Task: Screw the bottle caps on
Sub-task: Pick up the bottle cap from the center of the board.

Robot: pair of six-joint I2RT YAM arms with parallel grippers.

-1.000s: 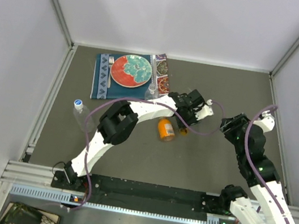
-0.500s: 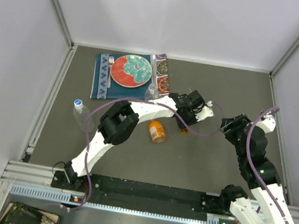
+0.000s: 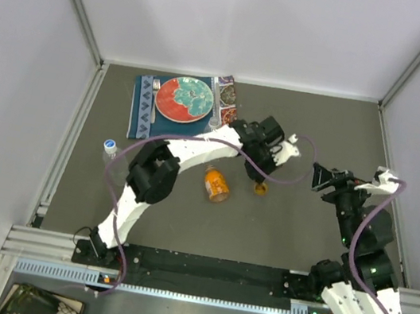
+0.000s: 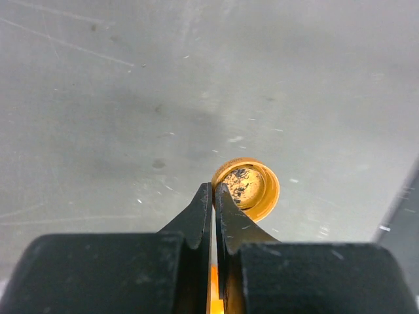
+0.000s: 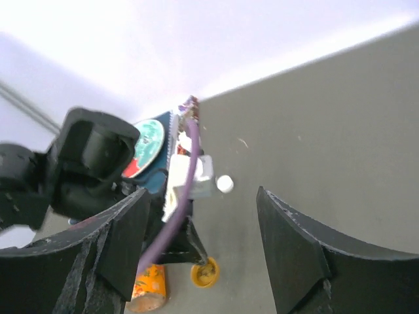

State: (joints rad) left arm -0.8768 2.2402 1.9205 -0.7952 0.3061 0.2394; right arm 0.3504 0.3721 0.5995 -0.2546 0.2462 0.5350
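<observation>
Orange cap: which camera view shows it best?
The left wrist view: the orange cap lies close, open side up, the shut left gripper at its rim. The top external view shows only a small orange spot; the right wrist view shows it small, near the bottom edge.

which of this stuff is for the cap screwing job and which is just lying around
For the job: orange cap, orange bottle, clear bottle.
Lying about: plate, placemat, fork.
</observation>
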